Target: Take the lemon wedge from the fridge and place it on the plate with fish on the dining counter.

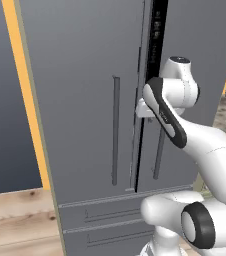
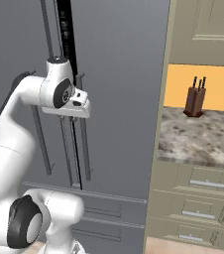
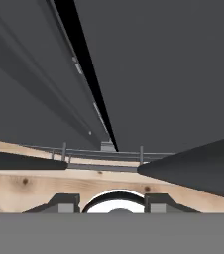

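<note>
The pincer point(image 2: 82, 101) is at the front of the fridge point(image 1: 85, 100), close to the dark gap between its two upper doors. In the hand view its two small dark finger tips point(image 3: 64, 202) stand apart with nothing between them, so it looks released, not grasping anything; whether it touches a handle I cannot tell.

The fridge is tall and dark grey, with a smooth matte surface. The upper doors are slightly apart, and a narrow black slit point(image 1: 157, 45) runs down between them. Little can be seen through the slit, so I cannot tell what is in the fridge. Long thin vertical handles point(image 1: 115, 130) of the same grey stand on both sides of the gap. Below the doors are two flat drawers point(image 1: 105, 215), one over the other, each with a thin horizontal handle; both are shut.

Left of the fridge there is an orange strip of wall point(image 1: 25, 90) and a dark grey panel. Under the fridge the floor point(image 1: 15, 220) is light wood with knots and grain.

Right of the fridge stands a beige cabinet point(image 2: 203, 198) with panelled drawers and metal handles. Its counter top point(image 2: 203, 136) is mottled grey-brown stone. On this top, against an orange wall, stands a brown wooden knife block point(image 2: 195, 101) with dark knife handles sticking up out of it.
</note>
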You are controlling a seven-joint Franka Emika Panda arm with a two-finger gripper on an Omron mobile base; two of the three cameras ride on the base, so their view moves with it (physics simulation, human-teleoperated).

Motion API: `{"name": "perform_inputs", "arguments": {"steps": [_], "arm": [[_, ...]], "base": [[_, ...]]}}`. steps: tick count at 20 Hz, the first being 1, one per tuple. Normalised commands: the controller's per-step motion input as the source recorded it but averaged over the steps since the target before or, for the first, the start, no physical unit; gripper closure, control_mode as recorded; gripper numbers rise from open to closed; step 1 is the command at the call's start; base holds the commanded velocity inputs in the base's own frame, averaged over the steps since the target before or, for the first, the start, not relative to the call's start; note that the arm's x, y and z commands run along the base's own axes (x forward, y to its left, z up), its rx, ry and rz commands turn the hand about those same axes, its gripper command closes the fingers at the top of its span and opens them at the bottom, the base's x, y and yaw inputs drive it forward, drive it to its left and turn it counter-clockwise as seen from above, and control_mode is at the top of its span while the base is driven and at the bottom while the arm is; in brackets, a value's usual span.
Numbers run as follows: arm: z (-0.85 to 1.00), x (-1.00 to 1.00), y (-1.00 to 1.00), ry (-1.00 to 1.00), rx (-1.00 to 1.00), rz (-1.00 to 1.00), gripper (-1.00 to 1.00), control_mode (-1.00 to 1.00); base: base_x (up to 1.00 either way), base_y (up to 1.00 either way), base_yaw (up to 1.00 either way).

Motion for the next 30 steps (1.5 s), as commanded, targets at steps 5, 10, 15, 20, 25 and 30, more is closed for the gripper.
{"name": "perform_inputs", "arguments": {"steps": [5, 10, 15, 20, 25, 30], "arm": [[-0.03, -0.02, 0.26, -0.03, -0.10, 0.00, -1.00, -1.00], [0.00, 0.00, 0.21, -0.01, -0.05, 0.00, -1.00, -1.00], [-0.01, 0.03, 0.20, 0.00, -0.03, 0.00, -1.00, -1.00], [0.00, -0.03, 0.00, -0.05, 0.00, 0.00, -1.00, -1.00], [0.00, -0.34, 0.00, -0.11, 0.00, 0.00, -1.00, 1.00], [0.00, 0.00, 0.00, 0.00, 0.00, 0.00, -1.00, 1.00]], "base": [[0.00, 0.00, 0.00], [0.00, 0.00, 0.00], [0.00, 0.00, 0.00], [0.00, 0.00, 0.00], [-0.14, 0.00, 0.00], [-0.59, 0.01, 0.01]]}}
